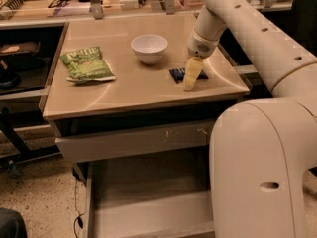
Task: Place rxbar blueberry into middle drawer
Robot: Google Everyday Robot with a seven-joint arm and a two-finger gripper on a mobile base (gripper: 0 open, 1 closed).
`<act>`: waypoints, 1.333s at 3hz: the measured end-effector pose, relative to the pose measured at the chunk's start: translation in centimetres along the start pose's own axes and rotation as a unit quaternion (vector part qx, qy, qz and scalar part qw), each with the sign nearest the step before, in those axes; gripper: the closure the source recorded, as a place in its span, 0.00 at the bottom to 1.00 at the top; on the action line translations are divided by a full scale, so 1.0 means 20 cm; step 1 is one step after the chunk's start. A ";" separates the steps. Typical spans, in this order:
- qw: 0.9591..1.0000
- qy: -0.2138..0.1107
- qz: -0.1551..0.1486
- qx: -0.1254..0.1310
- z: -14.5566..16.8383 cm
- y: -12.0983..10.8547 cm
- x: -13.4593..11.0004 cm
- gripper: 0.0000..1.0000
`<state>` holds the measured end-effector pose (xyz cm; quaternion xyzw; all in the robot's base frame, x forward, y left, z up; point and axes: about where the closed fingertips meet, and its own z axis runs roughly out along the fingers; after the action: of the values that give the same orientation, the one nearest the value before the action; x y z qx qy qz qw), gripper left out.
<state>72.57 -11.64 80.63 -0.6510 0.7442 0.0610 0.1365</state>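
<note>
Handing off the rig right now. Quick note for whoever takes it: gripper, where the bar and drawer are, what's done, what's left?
Gripper: down at the right side of the countertop, tip at the rxbar blueberry. I cannot tell whether it has a hold.
Rxbar blueberry: flat on the countertop, right of the white bowl, partly hidden by the gripper.
Middle drawer: pulled open below the countertop.
Done: drawer open, arm at the bar.
Left: make sure the bar is secured, lift it, carry it down into the drawer, release.
The green chip bag sits far left, out of the way.

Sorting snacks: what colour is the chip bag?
Chip bag: green, camera view; gripper at rxbar blueberry.
</note>
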 end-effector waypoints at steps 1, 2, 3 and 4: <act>1.000 0.000 0.000 0.000 0.00 0.00 0.00 0.42; 1.000 0.000 0.000 0.000 0.00 0.00 0.00 0.65; 1.000 0.000 0.000 0.000 0.00 0.00 0.00 0.89; 1.000 0.000 0.000 0.000 0.00 0.00 0.00 1.00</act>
<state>72.57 -11.64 80.66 -0.6510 0.7442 0.0610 0.1365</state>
